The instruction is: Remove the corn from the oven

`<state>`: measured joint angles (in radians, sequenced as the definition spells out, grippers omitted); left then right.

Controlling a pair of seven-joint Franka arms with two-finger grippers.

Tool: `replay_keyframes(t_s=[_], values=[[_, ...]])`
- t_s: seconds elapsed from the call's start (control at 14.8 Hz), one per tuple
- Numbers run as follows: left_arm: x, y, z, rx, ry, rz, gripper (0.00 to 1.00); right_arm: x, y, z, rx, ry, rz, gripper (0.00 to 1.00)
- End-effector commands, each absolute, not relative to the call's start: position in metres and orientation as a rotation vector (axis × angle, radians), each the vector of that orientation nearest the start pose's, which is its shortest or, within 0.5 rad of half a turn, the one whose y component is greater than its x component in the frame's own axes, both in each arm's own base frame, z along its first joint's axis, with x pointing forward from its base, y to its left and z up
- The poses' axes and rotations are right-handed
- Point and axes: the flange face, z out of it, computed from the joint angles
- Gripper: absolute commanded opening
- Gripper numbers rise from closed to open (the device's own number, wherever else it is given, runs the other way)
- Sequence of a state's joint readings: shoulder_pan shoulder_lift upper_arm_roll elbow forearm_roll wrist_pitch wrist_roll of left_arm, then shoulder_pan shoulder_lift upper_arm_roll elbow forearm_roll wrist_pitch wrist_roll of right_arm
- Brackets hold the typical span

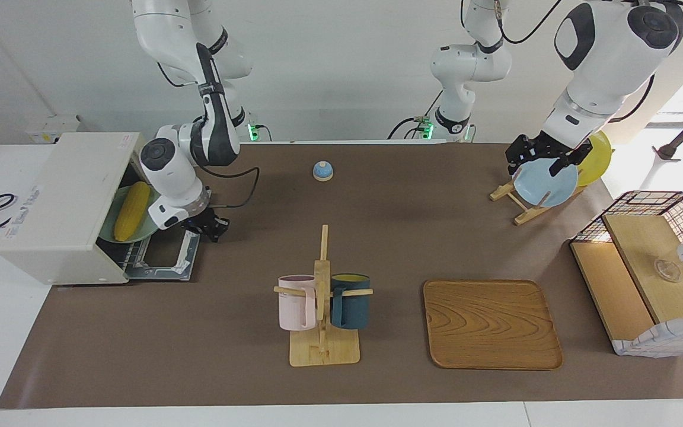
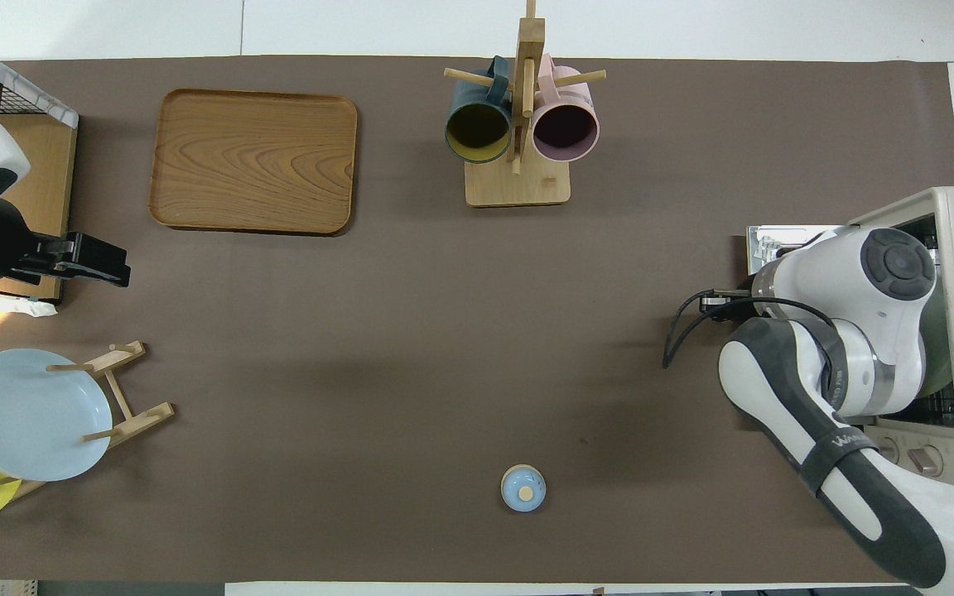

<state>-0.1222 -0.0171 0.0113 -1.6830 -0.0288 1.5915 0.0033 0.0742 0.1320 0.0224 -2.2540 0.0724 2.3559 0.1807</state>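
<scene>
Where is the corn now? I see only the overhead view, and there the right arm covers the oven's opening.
Observer: The corn lies on a pale green plate inside the oven; the facing view shows it plainly.
Operator: Does the right gripper hold something? The arm hides it from me.
Observer: No. The right gripper is shut and empty. It is over the outer edge of the folded-down oven door, apart from the corn.
</scene>
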Motion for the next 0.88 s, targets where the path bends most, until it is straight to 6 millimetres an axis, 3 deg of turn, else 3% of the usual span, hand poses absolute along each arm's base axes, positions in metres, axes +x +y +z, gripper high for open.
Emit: replay_keyframes(t_s=[0.0,0.2,0.34,0.41,0.61,0.81], values=[[0.542,-0.061,0.588,-3.161,0.184,0.104,1.00,0.539,0.071,0.342,-3.071,0.236,0.133,0.00],[0.542,-0.061,0.588,-3.161,0.184,0.104,1.00,0.535,0.058,0.390,-3.091,0.253,0.226,0.03],[0.542,-0.061,0.588,-3.161,0.184,0.104,1.00,0.528,0.027,0.408,-3.144,0.309,0.234,0.46],[0.542,-0.061,0.588,-3.161,0.184,0.104,1.00,0.526,0.014,0.411,-3.179,0.317,0.246,0.54],[0.542,-0.061,0.588,-3.161,0.184,0.104,1.00,0.517,-0.023,0.403,-3.218,0.326,0.257,0.58],[0.542,-0.061,0.588,-3.161,0.184,0.104,1.00,0.518,-0.034,0.403,-3.233,0.188,0.244,0.69]])
